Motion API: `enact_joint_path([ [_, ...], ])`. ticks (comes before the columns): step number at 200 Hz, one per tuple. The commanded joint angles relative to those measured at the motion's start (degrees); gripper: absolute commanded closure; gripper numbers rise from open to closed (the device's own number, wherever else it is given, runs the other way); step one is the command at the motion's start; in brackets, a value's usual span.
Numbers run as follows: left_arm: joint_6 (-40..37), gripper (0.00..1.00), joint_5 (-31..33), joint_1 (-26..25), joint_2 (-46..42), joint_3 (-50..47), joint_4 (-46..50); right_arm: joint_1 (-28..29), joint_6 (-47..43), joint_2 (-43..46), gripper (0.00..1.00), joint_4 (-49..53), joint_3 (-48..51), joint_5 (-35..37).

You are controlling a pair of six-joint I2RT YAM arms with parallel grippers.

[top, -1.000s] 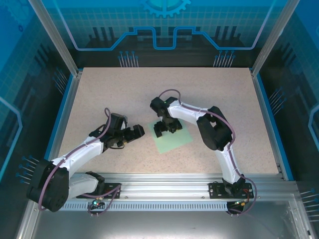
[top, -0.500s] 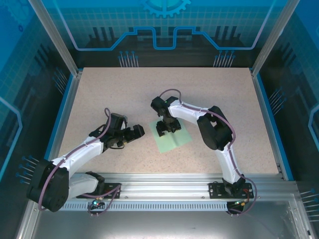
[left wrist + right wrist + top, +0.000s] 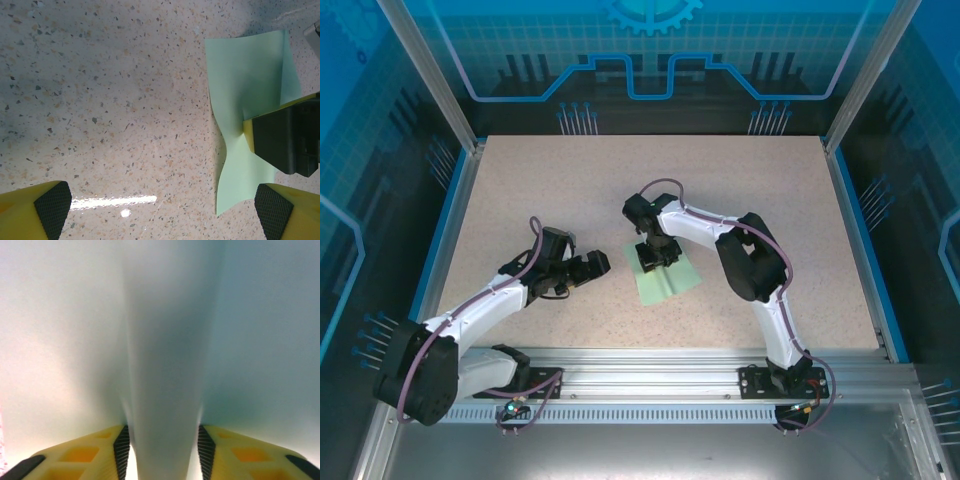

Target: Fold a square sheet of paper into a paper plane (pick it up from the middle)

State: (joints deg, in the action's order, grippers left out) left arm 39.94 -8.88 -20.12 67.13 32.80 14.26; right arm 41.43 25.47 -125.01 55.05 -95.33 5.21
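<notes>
Mint-green square sheet of paper (image 3: 670, 283) lies mid-table on the speckled table (image 3: 540, 190), buckled along its middle. Left gripper (image 3: 598, 263) is just left of it, jaws spread wide, holding nothing. Right gripper (image 3: 656, 257) points down over the sheet's far half, pads (image 3: 121, 450) pinching a raised ridge of paper between them

right hand (image 3: 162, 445) closed in, pinching the sheet (image 3: 240, 90) upward
</notes>
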Motion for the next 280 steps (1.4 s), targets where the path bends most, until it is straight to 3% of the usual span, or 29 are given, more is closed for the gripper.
enact_joint_path([
  [1,-1.66,0.02,-0.52,-0.53,-0.29,0.32,1.12,-0.37,-0.02,3.21,0.62,0.56,0.74,-2.49],
  [64,-1.78,0.01,-0.26,-0.47,0.11,0.60,1.47,-1.97,0.98,11.30,0.69,-4.44,5.95,-8.25],
  [143,-1.44,0.02,-1.32,-0.53,-1.44,1.56,1.79,-10.98,8.85,25.22,0.66,-29.66,22.09,-40.19],
  [168,-0.99,0.02,-2.21,-0.66,-2.27,1.78,1.32,-15.10,12.94,25.30,0.65,-36.86,28.16,-44.76],
  [189,-1.01,0.01,-2.82,-1.19,-2.11,2.14,1.12,-16.66,11.72,24.18,0.63,-36.14,30.88,-43.52],
  [241,-1.27,0.01,-2.77,-5.15,0.50,4.53,0.77,-19.82,4.88,24.02,0.53,-28.08,34.94,-32.24],
  [280,-1.44,0.02,-2.19,-8.44,4.25,7.54,0.15,-20.85,2.75,24.31,0.35,-24.70,35.04,-26.27],
])
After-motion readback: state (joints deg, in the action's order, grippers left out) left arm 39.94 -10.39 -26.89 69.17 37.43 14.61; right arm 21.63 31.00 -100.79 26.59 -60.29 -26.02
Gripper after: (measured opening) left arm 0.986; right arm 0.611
